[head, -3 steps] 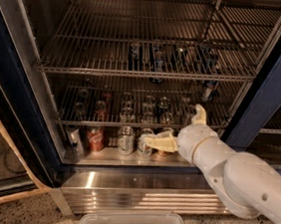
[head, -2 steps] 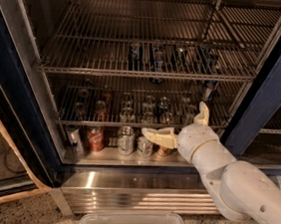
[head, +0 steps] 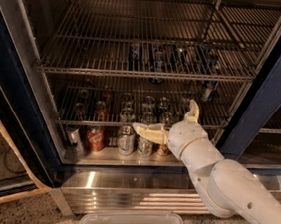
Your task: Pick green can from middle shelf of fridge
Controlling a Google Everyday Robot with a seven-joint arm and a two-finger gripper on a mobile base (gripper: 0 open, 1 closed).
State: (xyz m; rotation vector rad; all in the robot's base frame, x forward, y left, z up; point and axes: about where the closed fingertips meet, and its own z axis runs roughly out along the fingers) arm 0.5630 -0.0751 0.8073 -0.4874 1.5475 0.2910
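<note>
The pincer (head: 165, 115) hung wide open at the front rail of the middle shelf (head: 99, 123) in the fridge (head: 273, 88), holding nothing. The green can (head: 179, 55) seemed to stand well back among blue-labelled cans (head: 158, 60). The reach deeper should stay level, clear the rail, and straddle only that can.

1. Your arm (head: 237, 194) comes in from the 4 o'clock corner, its pale forearm rising toward the centre.
2. Your gripper (head: 164, 114) sits just below and right of centre.
3. Its fingers (head: 148, 132) are spread wide apart: one points to 9 o'clock, the other to 12.
</note>
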